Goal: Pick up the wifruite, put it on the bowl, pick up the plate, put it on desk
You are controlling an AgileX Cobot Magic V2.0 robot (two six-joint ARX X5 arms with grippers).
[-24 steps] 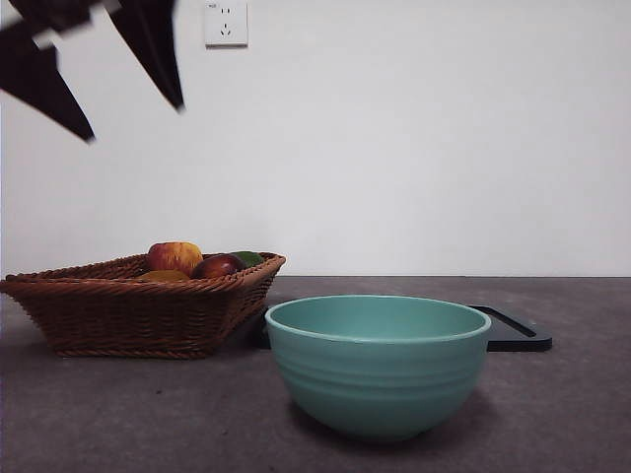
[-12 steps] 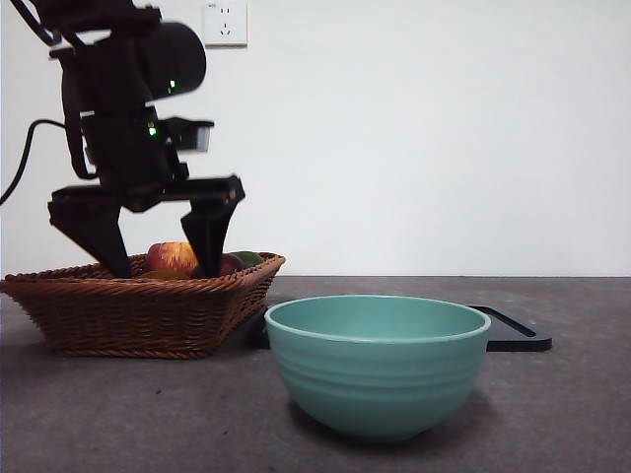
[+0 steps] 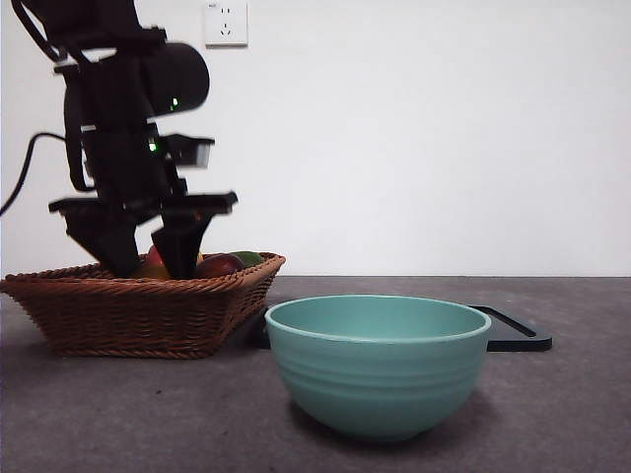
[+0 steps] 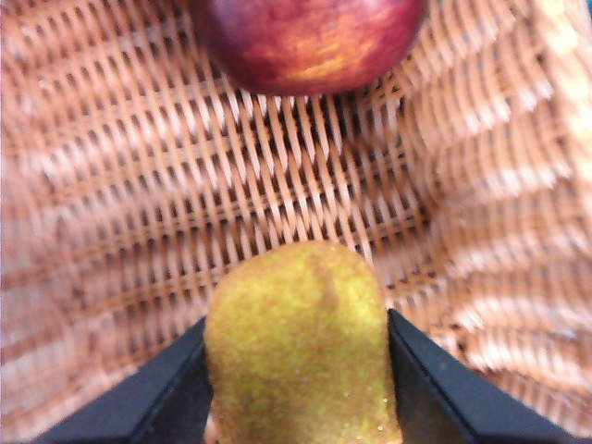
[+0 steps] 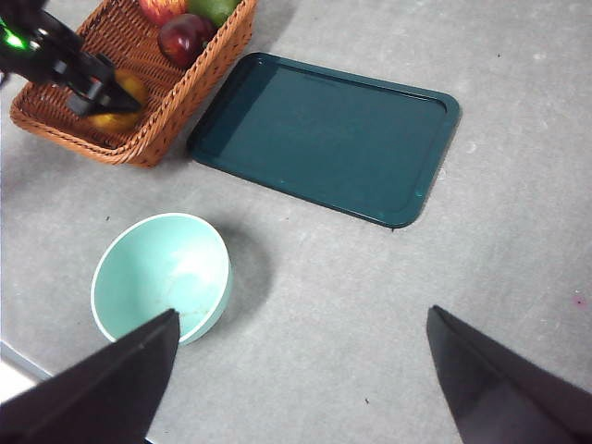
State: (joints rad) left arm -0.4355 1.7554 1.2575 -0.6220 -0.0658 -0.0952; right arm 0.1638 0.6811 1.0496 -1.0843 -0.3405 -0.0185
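The wifruite (image 4: 301, 347), a dull brown-green oval fruit, lies in the wicker basket (image 3: 128, 310) between the jaws of my left gripper (image 4: 296, 319), and both jaws press its sides. In the front view that gripper (image 3: 148, 266) reaches down into the basket at the left. From above, the wifruite (image 5: 118, 104) shows at the basket's near end. The teal bowl (image 3: 378, 365) stands empty on the desk (image 5: 370, 305), right of the basket. My right gripper (image 5: 302, 314) hangs open high above the desk, near the bowl (image 5: 162, 274), holding nothing.
A red-yellow apple (image 4: 305, 37) lies in the basket just beyond the wifruite. A dark red fruit (image 3: 219, 265) and a green one (image 3: 248, 258) sit at the basket's right end. A dark tray (image 5: 324, 134) lies flat behind the bowl.
The left arm came down from the top left corner into the basket. Its jaws have since drawn together around the wifruite.
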